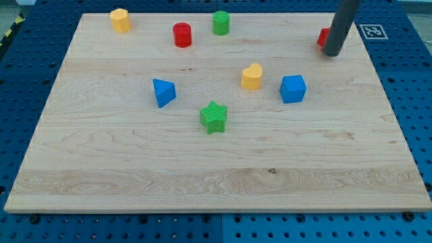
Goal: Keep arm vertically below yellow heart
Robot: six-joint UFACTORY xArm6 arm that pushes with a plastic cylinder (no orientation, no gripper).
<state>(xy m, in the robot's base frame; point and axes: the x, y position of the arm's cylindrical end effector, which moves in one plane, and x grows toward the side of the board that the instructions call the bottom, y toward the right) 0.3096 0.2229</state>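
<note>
My tip [332, 53], the lower end of the dark rod that serves as end effector, stands near the top right corner of the counter [202, 169]. It has no jaws, so it holds nothing; it only touches the wood. Just beside it, on the view's left side of the rod, a red block [323, 36] shows partly from behind the rod; its shape I cannot make out.

The next nearest thing is the blue cube [293, 88], a little toward the view's bottom and left of my tip. Just past the cube, further to the view's left, sits the yellow heart [252, 76], the thing of the task. It is well apart from my tip and nothing touches it.

In my judgement, the goal is the free wood directly toward the view's bottom from the heart, between the green star [214, 117] and the blue cube. To do it well, the tip should go down on the view's right side of the cube, pass under it, then come left and stop near the heart without touching it. A straight diagonal line risks pushing the cube into the heart.

Farther to the view's left lie the blue triangle [163, 92], the green cylinder [221, 22], the red cylinder [182, 34] and, farthest, a second yellow block [121, 20]; none is in the way.
</note>
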